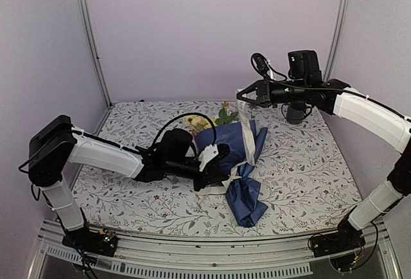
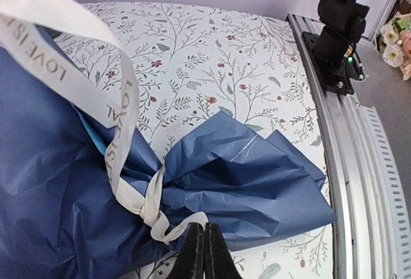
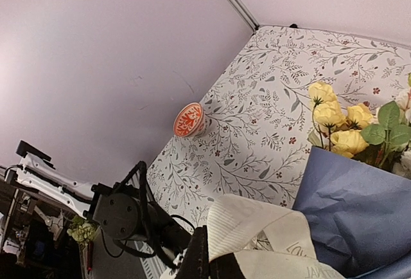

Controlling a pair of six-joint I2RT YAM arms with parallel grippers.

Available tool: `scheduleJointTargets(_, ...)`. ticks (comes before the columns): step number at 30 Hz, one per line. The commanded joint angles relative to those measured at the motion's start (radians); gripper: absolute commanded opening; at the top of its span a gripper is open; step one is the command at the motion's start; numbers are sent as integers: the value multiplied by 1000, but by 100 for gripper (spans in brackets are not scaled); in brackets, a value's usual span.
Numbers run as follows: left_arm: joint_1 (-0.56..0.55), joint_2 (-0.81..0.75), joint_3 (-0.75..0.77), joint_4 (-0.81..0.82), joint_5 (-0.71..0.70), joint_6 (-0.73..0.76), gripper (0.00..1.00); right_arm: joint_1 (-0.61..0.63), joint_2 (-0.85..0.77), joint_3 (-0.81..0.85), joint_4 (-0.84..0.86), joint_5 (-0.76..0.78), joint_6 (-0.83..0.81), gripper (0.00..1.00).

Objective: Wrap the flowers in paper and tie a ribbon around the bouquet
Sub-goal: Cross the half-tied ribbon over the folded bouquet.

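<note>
The bouquet (image 1: 225,145) lies mid-table, with yellow and white flowers (image 1: 218,117) sticking out of a dark blue paper (image 1: 247,202) cone. A cream lettered ribbon (image 1: 246,131) is looped and crossed around the cone's pinched waist. My left gripper (image 1: 217,177) sits low beside that waist, shut on the ribbon's short end (image 2: 192,219); in the left wrist view its gripper (image 2: 204,237) has its fingers pressed together. My right gripper (image 1: 241,96) is raised above the blooms, shut on the ribbon's long end (image 3: 270,227), which runs down to the paper (image 3: 359,208) beside the flowers (image 3: 340,125).
A small orange-patterned cup (image 3: 189,119) stands by the left wall. The floral tablecloth (image 1: 302,163) covers the table. An aluminium rail (image 2: 350,163) runs along the near edge with the right arm's black base (image 2: 337,28) on it. Spare blooms (image 2: 395,35) lie off the table.
</note>
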Motion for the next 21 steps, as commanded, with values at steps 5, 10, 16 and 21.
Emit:
scheduleJointTargets(5,-63,20,34,31,-103,51,0,220,278,265,75,130,37,0)
scheduleJointTargets(10,-83,17,16,41,-142,50,0,323,458,445,32,55,-18,1)
scheduleJointTargets(16,-88,22,1,64,-157,44,0,373,556,511,-16,-13,-45,33)
scheduleJointTargets(21,-89,31,3,63,-159,46,0,372,533,508,-74,54,-87,76)
